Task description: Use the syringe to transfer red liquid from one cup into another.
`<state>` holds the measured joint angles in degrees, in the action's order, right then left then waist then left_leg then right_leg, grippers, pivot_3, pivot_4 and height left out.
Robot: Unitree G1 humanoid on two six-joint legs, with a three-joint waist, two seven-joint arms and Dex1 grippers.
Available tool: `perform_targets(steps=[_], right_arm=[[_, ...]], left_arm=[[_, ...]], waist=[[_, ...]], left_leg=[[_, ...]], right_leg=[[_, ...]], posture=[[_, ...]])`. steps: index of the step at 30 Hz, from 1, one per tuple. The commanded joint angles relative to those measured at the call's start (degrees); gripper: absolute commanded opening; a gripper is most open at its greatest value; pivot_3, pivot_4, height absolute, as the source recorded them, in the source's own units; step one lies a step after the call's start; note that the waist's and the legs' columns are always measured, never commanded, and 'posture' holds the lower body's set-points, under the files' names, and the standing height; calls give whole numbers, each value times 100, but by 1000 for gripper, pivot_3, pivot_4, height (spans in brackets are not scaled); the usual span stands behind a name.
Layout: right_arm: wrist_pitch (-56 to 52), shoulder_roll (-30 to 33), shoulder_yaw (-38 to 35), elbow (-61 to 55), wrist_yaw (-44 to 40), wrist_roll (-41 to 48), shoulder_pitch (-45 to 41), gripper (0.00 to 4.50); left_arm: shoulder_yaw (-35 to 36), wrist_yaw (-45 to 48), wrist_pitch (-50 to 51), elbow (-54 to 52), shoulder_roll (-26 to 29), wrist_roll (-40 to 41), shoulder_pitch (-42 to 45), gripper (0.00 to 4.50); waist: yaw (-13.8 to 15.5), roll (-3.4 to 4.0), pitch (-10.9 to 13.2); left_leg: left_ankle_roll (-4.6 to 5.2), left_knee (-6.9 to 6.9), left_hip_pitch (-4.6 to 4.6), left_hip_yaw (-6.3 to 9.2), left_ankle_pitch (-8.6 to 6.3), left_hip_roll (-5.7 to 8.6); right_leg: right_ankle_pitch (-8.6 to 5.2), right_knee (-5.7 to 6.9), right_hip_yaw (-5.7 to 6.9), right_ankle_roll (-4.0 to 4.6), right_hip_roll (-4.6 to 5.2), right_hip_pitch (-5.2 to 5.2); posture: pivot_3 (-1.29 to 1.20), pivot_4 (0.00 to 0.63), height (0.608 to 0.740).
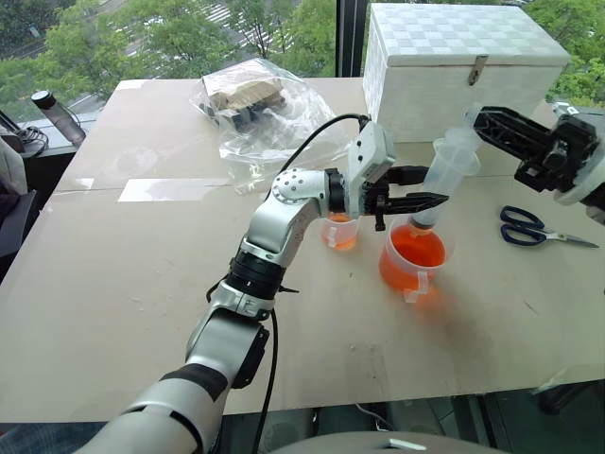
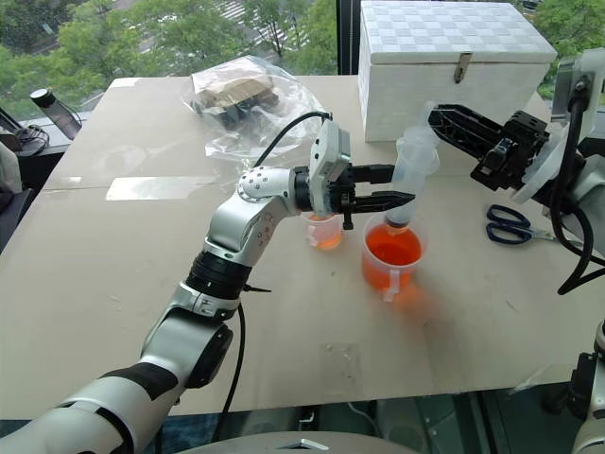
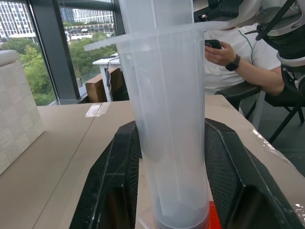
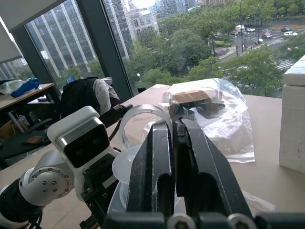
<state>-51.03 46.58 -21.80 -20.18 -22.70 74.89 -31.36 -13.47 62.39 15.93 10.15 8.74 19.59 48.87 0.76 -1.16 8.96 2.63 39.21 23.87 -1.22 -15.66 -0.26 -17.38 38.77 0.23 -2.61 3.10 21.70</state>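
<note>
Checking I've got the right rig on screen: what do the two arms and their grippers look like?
The left arm is silver metal with black joint bands and a loose black cable; a white box sits at its wrist. The left gripper has two black fingers. The right gripper is black too, on a white wrist housing.

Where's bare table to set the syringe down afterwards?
Free: the near table left of the left arm, and the front strip below the beaker. Crowded: around the small cup, the scissors on the right, bag and box behind.
</note>
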Motion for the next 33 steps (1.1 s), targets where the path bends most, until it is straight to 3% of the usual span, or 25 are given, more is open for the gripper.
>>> perform_targets(steps=[1, 13, 16, 23, 27, 33], right_arm=[[438, 63, -721, 197, 347, -64, -239, 82], [365, 166, -661, 134, 106, -243, -45, 82], [74, 476, -683, 82, -313, -113, 215, 834], [-96, 975, -1373, 276, -1037, 49, 872, 4159], [-300, 1250, -2190, 748, -1708, 73, 1586, 4159], [-179, 993, -2231, 672, -1675, 23, 1838, 4159]], left_arm=[[-321, 283, -39, -157, -11, -65, -87, 1392], [-248, 240, -94, -80, -38, -79, -35, 1392], [-175, 170, -119, -57, -83, -55, 43, 1392], [-32, 67, -16, -326, -32, 21, 240, 1392], [167, -120, 517, -928, 35, 336, 359, 1392], [287, -356, 1025, -1389, 119, 554, 430, 1392]], waist=[[-1, 0, 0], [1, 0, 0], [20, 1, 0], [4, 1, 0], [18, 1, 0], [-12, 12, -7]], left_leg=[[0, 0, 0, 0, 0, 0], [0, 0, 0, 0, 0, 0], [1, 0, 2, 0, 0, 0], [3, -1, 3, 0, -2, 0], [3, -2, 9, 3, -2, 0], [3, -1, -6, -3, -2, -2]], right_leg=[[0, 0, 0, 0, 0, 0], [0, 0, 0, 0, 0, 0], [0, -1, 1, 0, 1, 0], [0, -3, 1, 0, 0, 0], [0, -7, 6, 0, 1, -2], [0, -1, -5, -1, -3, -7]], posture=[[0, 150, 740], [0, 150, 740], [0, 150, 740], [0, 150, 740], [0, 150, 740], [0, 150, 740]])
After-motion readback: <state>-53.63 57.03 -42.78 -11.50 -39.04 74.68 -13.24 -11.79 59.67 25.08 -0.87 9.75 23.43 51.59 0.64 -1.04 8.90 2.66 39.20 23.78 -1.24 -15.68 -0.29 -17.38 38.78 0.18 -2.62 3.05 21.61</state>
